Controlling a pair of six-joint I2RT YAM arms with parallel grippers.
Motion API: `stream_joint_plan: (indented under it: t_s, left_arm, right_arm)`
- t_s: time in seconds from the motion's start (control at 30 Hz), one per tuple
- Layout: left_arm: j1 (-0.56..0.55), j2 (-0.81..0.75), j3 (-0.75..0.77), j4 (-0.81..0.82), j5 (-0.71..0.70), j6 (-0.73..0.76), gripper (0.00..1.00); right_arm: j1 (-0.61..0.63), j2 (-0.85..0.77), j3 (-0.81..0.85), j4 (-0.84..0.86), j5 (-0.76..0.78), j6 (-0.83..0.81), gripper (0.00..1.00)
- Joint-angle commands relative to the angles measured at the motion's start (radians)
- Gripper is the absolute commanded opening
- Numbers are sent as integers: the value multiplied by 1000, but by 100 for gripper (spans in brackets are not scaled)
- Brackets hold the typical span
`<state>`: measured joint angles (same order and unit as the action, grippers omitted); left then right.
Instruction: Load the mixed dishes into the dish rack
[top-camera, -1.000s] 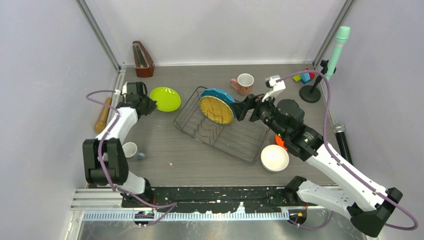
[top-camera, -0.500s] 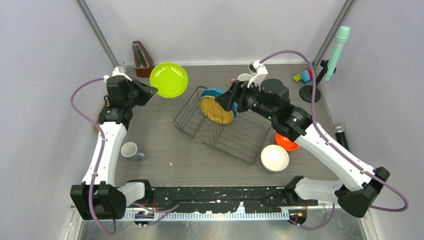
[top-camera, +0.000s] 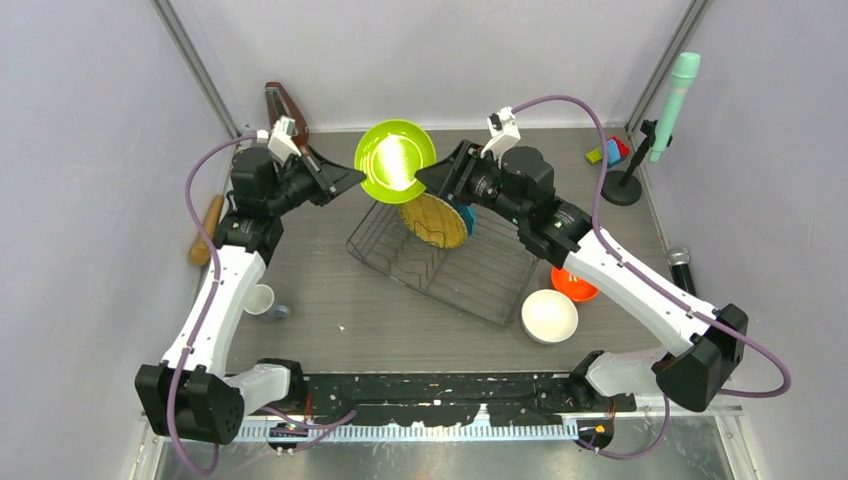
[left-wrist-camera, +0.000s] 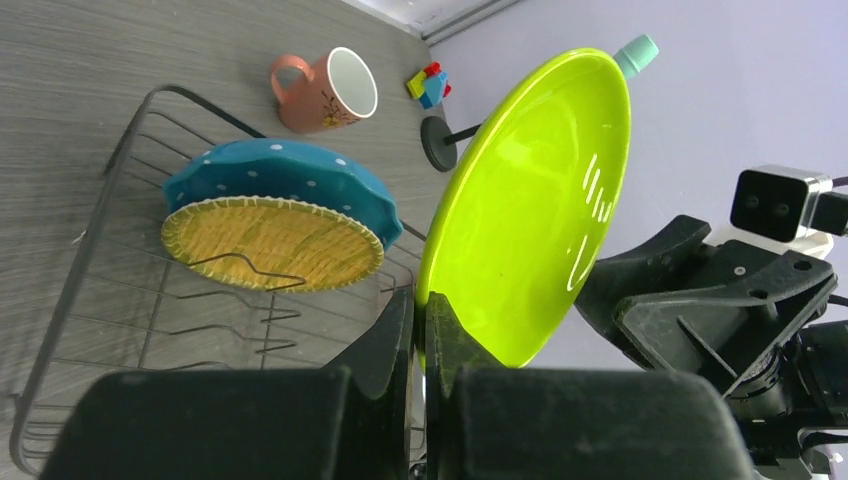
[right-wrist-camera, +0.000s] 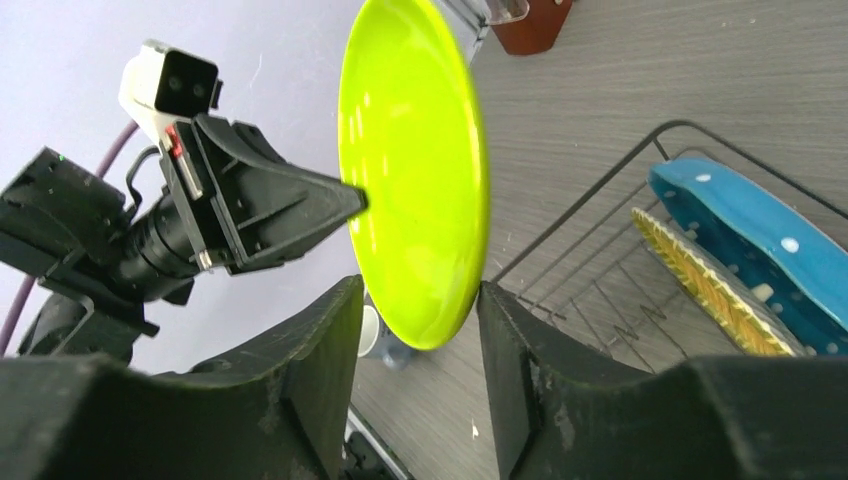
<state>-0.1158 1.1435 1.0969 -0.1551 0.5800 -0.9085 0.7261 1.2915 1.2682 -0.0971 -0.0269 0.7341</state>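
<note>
Fingers (left-wrist-camera: 395, 340) of the left gripper (left-wrist-camera: 420, 310) are clamped on the rim of the lime green plate (left-wrist-camera: 530, 210). They hold it face up in the air, above the far corner of the dish rack (top-camera: 490, 270). Fingers (right-wrist-camera: 320, 340) of the right gripper (right-wrist-camera: 420, 300) stand parted, one on each side of the plate's opposite rim. In the right wrist view the plate edge sits in the gap between them, with no clear contact on either pad.

Progress, largest item first:
- Dish rack: on the desk, central, partly loaded.
- Blue dotted scalloped plate (left-wrist-camera: 290, 180): in the rack, leaning among the wire dividers. Done.
- Yellow-orange woven-look plate (left-wrist-camera: 270, 240): in the rack, resting against the blue plate. Done.
- Lime green plate: lifted, not yet racked. Judged to be mid-handover from left gripper to right.
- White bowl (top-camera: 549, 316): on the desk just beside the rack's near right corner. Outstanding.
- Orange bowl (top-camera: 578, 287): on the desk next to the white bowl, partly hidden under the right arm. Outstanding.
- Pink mug (left-wrist-camera: 325, 95): on the desk beyond the rack. Outstanding.
- Small pale grey-blue cup (top-camera: 260, 298): on the desk near the left arm, well apart from the rack. Outstanding.

Assessment: two of seven items loaded, one in hand, four remaining.
</note>
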Motion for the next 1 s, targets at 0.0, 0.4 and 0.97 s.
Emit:
stream_joint_plan:
  t_s: [0.0, 0.4, 0.97]
  left_arm:
    - [-14, -40, -19, 98, 56, 8, 0]
    - [-28, -51, -39, 115, 77, 20, 0]
    - [-30, -69, -33, -160, -84, 156, 82]
  right_arm:
    - [-3, 5, 36, 111, 65, 43, 49]
    - [-3, 3, -9, 138, 162, 38, 31]
    - [-4, -30, 33, 20, 294, -279, 0]
